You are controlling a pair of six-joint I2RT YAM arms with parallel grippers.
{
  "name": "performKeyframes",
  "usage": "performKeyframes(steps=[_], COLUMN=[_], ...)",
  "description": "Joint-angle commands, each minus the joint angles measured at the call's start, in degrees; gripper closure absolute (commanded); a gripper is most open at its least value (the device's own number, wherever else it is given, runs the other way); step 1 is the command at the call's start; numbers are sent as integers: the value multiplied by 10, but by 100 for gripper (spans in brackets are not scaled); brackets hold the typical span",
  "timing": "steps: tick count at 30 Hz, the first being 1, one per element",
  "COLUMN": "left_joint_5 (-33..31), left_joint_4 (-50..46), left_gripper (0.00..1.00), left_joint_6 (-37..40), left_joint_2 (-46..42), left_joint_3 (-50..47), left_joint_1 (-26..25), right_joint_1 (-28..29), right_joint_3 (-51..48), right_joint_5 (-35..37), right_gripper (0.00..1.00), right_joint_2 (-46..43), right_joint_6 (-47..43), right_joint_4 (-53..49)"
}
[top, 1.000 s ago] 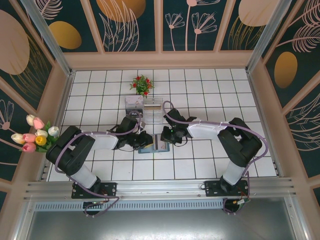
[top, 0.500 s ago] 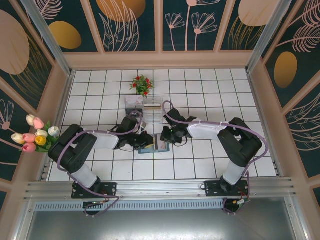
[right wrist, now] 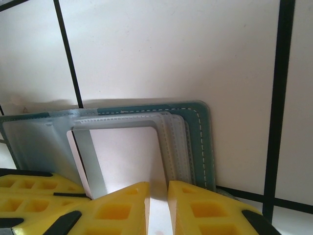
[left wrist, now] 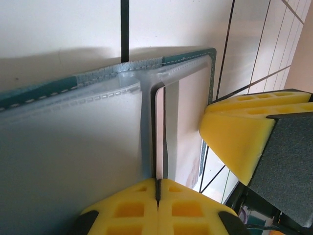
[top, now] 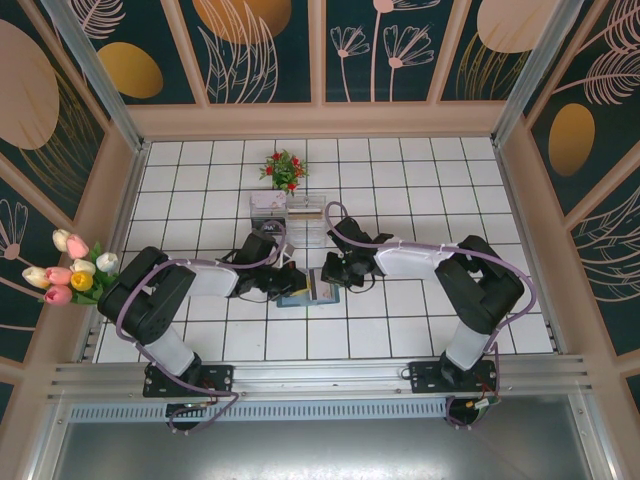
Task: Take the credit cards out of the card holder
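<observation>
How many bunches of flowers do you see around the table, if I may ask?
2: red flowers at the back of the table, and tulips by the left wall. None seems hidden.

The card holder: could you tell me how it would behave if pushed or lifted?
The card holder probably flexes: its clear stitched sleeves look thin. It seems light and flat, so it may slide on the smooth tiles. The credit card likely stays stiff.

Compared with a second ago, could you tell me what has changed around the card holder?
The left gripper edged slightly toward the card holder and shut at the edge of a credit card. The right gripper, the card holder and the clear box stayed put.
</observation>
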Motion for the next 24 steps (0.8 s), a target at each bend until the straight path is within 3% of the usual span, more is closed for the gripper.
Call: performKeyframes(steps=[1, 14, 24], left_joint_5=[-14, -42, -30], left_joint_4=[-28, -76, -69], left_gripper=[100, 100, 100], left_joint_6=[28, 45, 43], left_joint_2=[3, -61, -49], left_joint_3=[18, -14, -5], left_joint_1=[0, 10, 11], right_joint_1=[3, -6, -5], right_joint_3=[-19, -22, 6], right_joint_5=[1, 5, -2], right_gripper=[79, 79, 79], right_joint_2=[21, 10, -35], right_joint_6=[5, 4, -12], right_joint_4=[-14, -13, -6])
